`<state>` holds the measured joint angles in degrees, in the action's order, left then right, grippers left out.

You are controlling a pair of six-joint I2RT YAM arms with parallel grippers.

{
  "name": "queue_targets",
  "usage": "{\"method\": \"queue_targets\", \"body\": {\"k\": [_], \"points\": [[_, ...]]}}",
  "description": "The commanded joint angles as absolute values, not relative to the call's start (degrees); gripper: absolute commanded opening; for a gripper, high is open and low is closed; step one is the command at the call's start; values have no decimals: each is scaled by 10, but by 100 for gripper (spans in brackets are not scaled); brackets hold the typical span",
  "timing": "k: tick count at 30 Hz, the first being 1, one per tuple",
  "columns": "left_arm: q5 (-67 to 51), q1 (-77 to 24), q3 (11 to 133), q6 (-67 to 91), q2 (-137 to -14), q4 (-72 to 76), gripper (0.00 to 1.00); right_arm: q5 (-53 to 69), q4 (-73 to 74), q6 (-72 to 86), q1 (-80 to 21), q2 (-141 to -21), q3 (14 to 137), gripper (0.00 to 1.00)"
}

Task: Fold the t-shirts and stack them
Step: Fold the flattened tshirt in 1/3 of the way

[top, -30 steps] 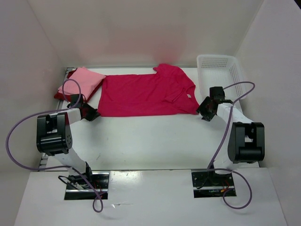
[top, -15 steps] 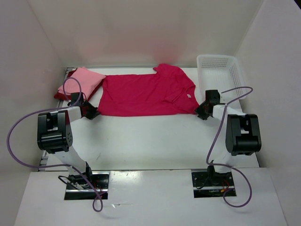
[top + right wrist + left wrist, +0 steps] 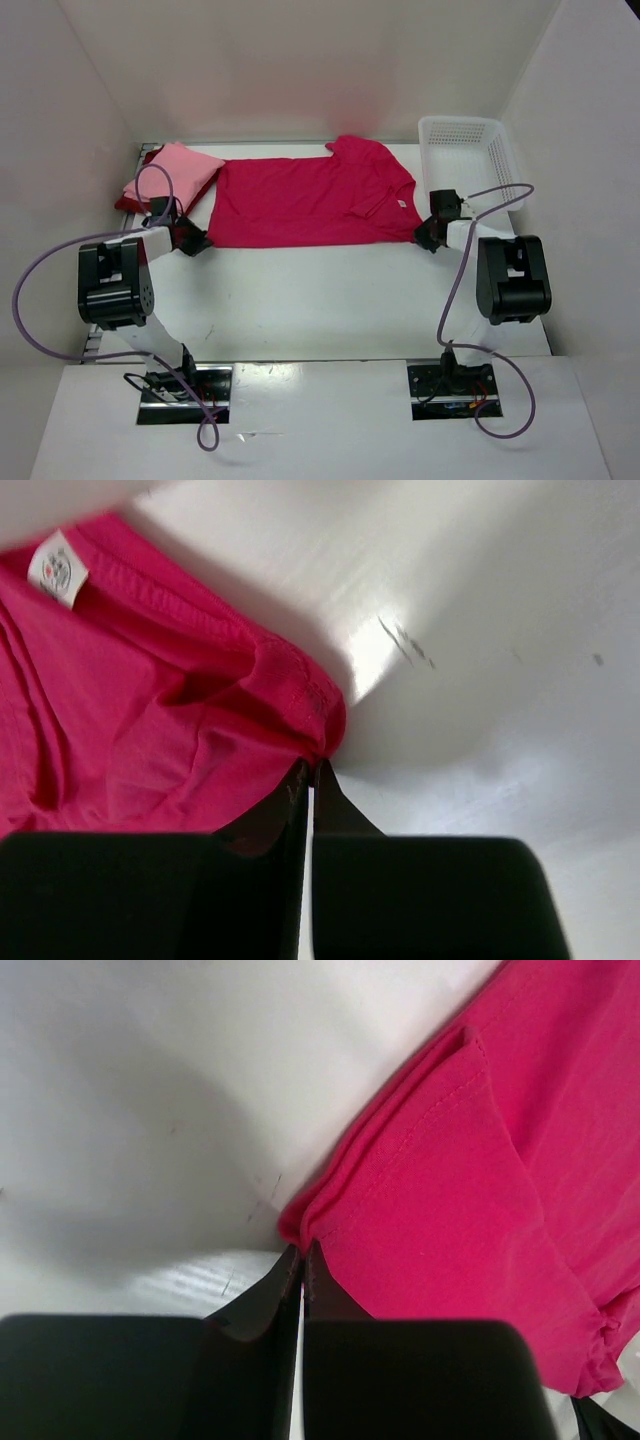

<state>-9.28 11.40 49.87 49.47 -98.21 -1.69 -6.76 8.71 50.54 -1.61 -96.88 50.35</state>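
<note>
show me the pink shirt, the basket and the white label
pink shirt (image 3: 178,172): top view, middle of the folded cloth
basket (image 3: 460,121): top view, far rim
white label (image 3: 57,570): right wrist view, centre of the tag

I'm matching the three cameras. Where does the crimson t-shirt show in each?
Top external: crimson t-shirt spread flat across the far middle of the table.
Left wrist: it fills the right side, corner pinched in the left claw.
Right wrist: it fills the left side, corner pinched in the right claw.
Shared landmark: its white neck label, in top external and right wrist only.
</note>
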Motion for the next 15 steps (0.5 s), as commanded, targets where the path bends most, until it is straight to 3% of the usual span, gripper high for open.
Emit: {"method": "queue_targets", "body": {"k": [1,8,15], "points": [[-83,119,489,468,-935,-67,0,-98,158,510,-30,-903,515,0],[-97,180,443,427,-872,-123,0,-95,309,465,-24,-765,479,0],[-97,201,409,398,-761,-214,0,26,409,449,-29,-728,488,0]]}}
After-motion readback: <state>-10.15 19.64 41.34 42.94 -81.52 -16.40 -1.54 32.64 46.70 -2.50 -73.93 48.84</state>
